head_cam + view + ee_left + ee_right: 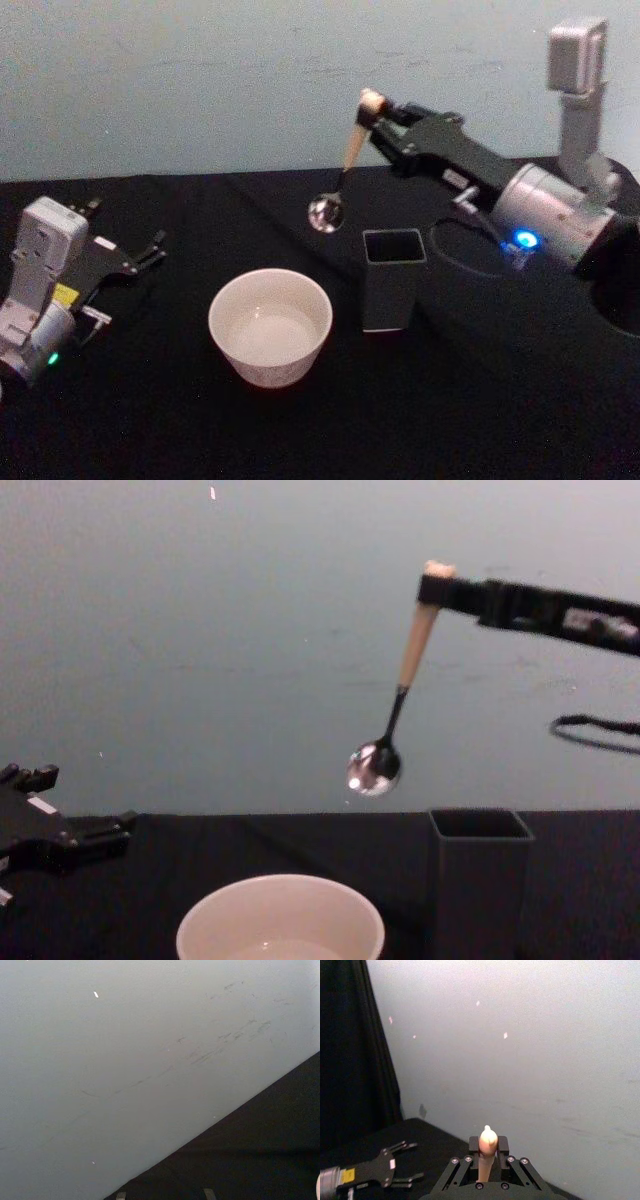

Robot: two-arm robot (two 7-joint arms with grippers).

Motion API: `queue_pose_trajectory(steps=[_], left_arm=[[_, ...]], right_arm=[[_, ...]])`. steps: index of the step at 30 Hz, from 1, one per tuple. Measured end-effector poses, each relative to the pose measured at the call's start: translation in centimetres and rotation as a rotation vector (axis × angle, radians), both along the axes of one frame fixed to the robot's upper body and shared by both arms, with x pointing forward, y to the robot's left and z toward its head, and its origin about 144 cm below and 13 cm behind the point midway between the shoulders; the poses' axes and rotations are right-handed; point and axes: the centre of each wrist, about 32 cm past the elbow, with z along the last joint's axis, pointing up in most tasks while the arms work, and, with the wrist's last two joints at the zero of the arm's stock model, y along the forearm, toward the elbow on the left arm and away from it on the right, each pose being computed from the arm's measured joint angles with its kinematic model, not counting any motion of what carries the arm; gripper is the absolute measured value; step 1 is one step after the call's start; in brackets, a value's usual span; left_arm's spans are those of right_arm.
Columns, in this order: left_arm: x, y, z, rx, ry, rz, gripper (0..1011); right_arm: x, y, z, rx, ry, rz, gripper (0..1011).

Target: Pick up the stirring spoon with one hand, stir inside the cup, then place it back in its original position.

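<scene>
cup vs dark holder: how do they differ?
The cup is round, cream-white and wide; the holder is square-sided, dark grey and narrower. The holder stands taller than the cup. Both stand upright and open-topped on the black table; the right end effector holds the spoon clear of both.

Looks like a robot lab test bench: a surface [150,420] draped in black cloth, a plain scuffed grey wall [200,80] just behind it, and a black curtain [345,1060] at one end of it.

One spoon [349,155], one cup [262,368], one holder [388,298], left pincer [156,249], right pincer [378,112].
</scene>
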Motion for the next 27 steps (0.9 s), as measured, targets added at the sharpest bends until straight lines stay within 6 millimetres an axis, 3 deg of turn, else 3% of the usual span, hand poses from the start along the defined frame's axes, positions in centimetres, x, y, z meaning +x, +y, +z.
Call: queue_pose_trajectory(steps=[14, 27], left_arm=[[0.0, 0.0, 0.0, 0.0, 0.0, 0.0, 1001], [0.0, 0.0, 0.0, 0.0, 0.0, 0.0, 1001]], right_arm=[[-2.2, -4.5, 0.8, -0.004, -0.015, -0.031, 218], [-2.5, -4.6, -0.9, -0.052, 0.017, -0.054, 221]])
